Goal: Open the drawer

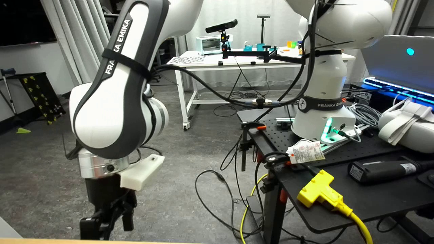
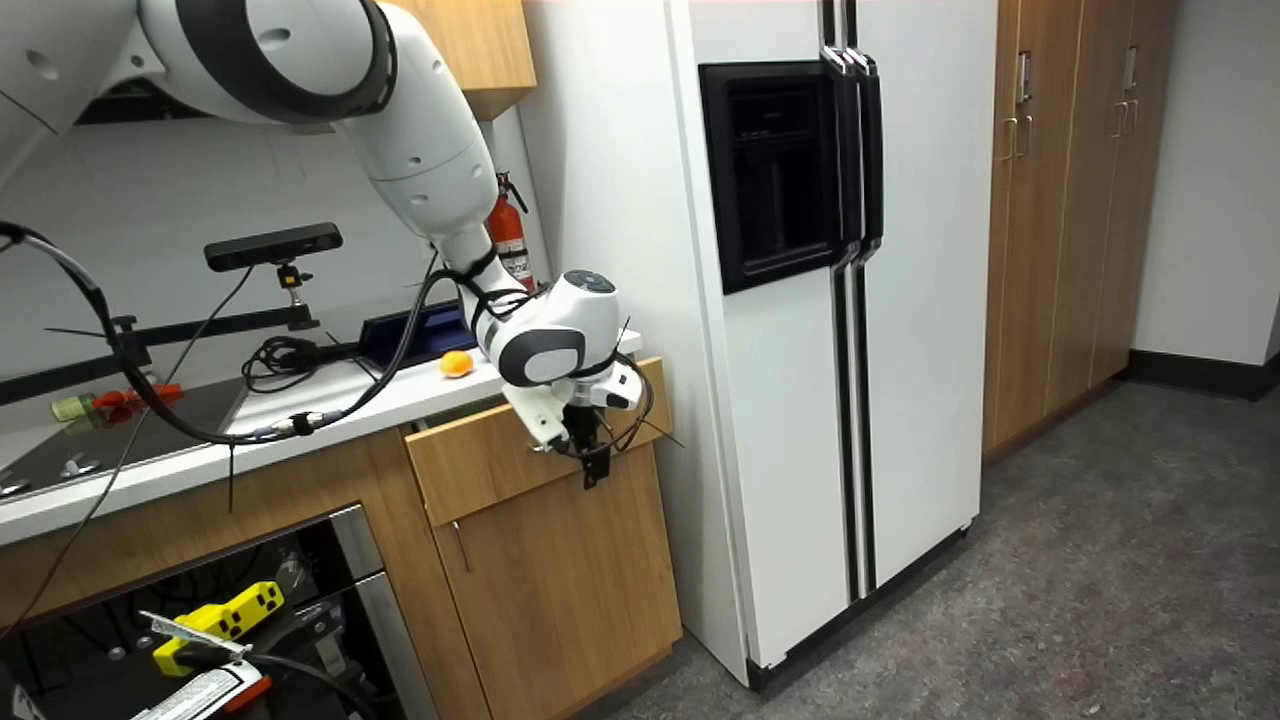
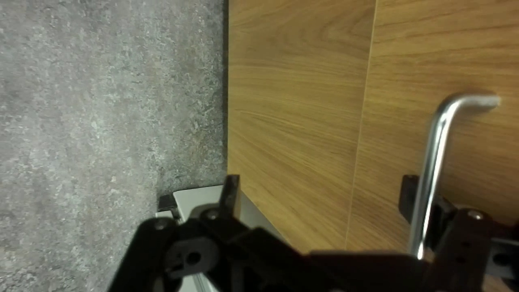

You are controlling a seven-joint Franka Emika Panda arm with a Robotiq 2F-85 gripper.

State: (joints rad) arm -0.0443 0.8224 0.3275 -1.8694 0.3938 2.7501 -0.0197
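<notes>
The drawer [image 2: 480, 465] has a tan wooden front under the white counter. In an exterior view its front stands a little out from the cabinet, with a dark gap above it; its inside is hidden. In the wrist view the drawer front [image 3: 405, 61] carries a silver bar handle [image 3: 433, 162]. My gripper [image 3: 320, 182] is open, fingers wide apart. The bar crosses in front of the right finger, whose tip shows behind it; contact cannot be told. The left finger is away from the bar. The gripper also shows in both exterior views [image 1: 107, 227] [image 2: 597, 468].
A wooden cabinet door [image 2: 570, 570] is below the drawer. A white fridge [image 2: 780, 400] stands close beside it. The counter [image 2: 350, 400] holds an orange fruit [image 2: 456, 363] and cables. A black table [image 1: 339, 193] with a yellow power plug [image 1: 320, 189] stands near the arm's base.
</notes>
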